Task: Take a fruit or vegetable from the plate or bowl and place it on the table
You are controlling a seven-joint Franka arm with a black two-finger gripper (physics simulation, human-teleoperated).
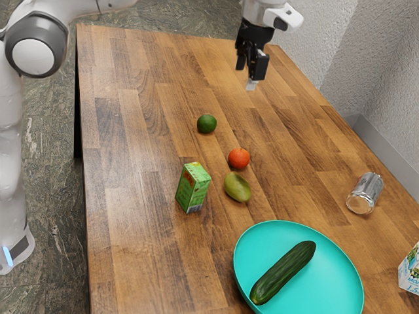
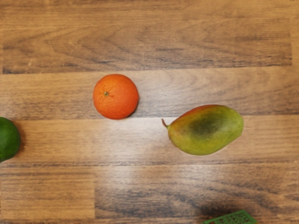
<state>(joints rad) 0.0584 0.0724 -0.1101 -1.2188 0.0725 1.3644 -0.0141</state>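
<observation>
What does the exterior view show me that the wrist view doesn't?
Exterior view: the arm, end effector, teal plate with the cucumber on it, metal can, and carton at the view's right edge.
Wrist view: the stem scar on the orange and the stem on the mango.
Both: that orange and mango, the lime, green box and wooden table.

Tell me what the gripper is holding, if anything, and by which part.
Nothing is held: the gripper hangs above the table, its fingers apart with nothing between them.
</observation>
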